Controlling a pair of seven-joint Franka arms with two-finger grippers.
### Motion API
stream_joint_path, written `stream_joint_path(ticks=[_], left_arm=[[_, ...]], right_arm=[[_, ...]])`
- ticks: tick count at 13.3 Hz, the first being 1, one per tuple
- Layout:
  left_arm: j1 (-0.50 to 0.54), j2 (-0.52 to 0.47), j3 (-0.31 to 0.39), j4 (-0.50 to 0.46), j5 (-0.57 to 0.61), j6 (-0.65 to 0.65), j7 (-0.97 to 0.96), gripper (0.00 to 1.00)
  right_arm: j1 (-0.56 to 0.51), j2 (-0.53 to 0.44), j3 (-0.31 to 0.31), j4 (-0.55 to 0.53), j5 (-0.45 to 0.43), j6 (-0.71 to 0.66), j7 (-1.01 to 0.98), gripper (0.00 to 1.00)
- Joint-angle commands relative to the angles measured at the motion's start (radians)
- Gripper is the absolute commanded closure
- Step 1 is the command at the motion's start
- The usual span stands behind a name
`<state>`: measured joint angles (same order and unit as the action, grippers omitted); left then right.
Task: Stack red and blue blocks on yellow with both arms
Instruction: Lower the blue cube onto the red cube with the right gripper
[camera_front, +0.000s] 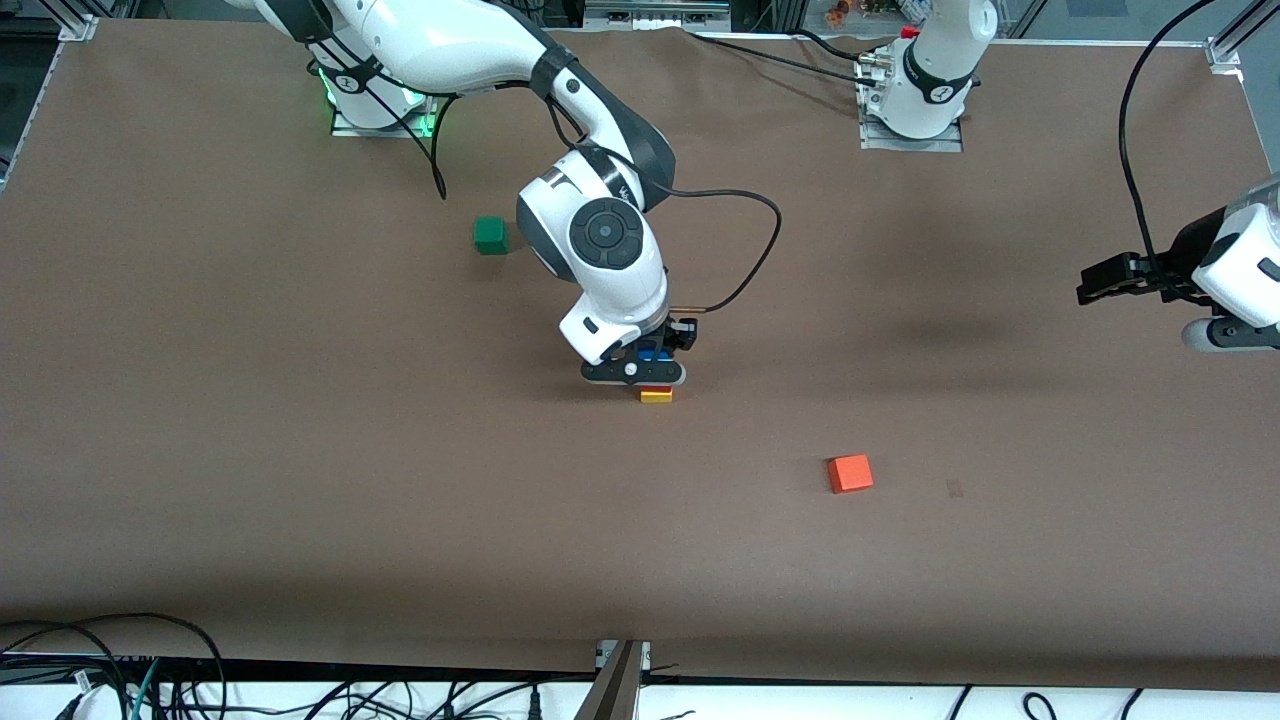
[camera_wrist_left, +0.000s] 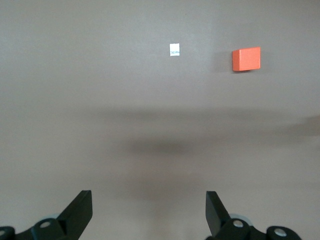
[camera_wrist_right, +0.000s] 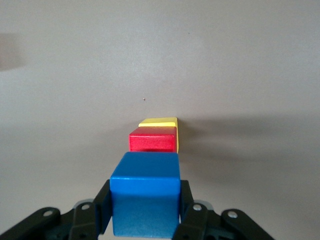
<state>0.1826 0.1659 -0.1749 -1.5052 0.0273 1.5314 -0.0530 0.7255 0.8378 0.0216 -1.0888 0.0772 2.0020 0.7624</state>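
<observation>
My right gripper (camera_front: 650, 362) is shut on the blue cube (camera_front: 652, 353) and holds it right over the stack in the middle of the table. In the right wrist view the blue cube (camera_wrist_right: 145, 192) sits between the black fingers (camera_wrist_right: 103, 202), with the red cube (camera_wrist_right: 152, 139) under it on the yellow cube (camera_wrist_right: 165, 121). I cannot tell whether blue touches red. In the front view only the yellow cube (camera_front: 656, 396) shows under the gripper; red is almost hidden. My left gripper (camera_front: 1095, 285) is open and empty, waiting at the left arm's end of the table, and it also shows in the left wrist view (camera_wrist_left: 148, 200).
An orange cube (camera_front: 850, 472) lies nearer to the front camera than the stack, toward the left arm's end; it also shows in the left wrist view (camera_wrist_left: 246, 59). A green cube (camera_front: 490, 235) lies near the right arm's base. A small white tag (camera_wrist_left: 174, 49) lies on the table.
</observation>
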Motion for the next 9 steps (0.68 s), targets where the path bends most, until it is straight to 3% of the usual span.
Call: stream_joint_path(ticks=[1,9], left_arm=[[0.000,-0.008,-0.011,-0.010,-0.007,0.012,0.012,0.00],[-0.003,0.003,-0.014,0.008,-0.003,0.010,0.018,0.00]], right_arm=[[0.012,0.024,-0.009,0.041,-0.033,0.000,0.020,0.80],[0.017,0.050,-0.009,0.046,-0.036,0.032,0.018,0.80]])
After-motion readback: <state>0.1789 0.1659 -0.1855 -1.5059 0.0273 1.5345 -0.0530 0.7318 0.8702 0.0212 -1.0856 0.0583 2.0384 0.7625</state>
